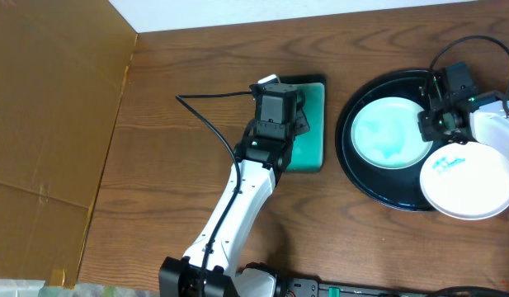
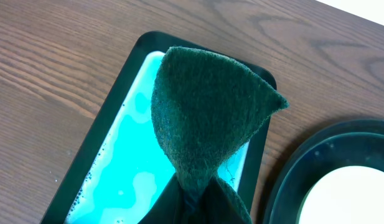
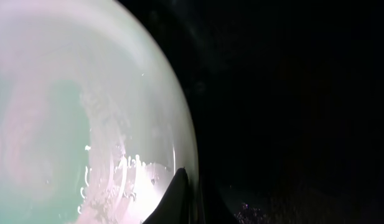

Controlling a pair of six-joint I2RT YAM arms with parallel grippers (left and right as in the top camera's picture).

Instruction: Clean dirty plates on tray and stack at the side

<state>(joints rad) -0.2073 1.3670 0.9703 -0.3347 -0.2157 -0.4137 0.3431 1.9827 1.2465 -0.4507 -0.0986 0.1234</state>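
left tool (image 2: 195, 194) pinches sponge (image 2: 207, 118) above sponge tray (image 2: 89, 149)

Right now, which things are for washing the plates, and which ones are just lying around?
For the job:
- mint-green plate, smeared, on the black tray
- white plate, smeared, overlapping the tray's rim
- green scrubbing pad
- sponge tray with blue liquid

Just lying about:
- brown cardboard
- black cable, which belongs to the arm
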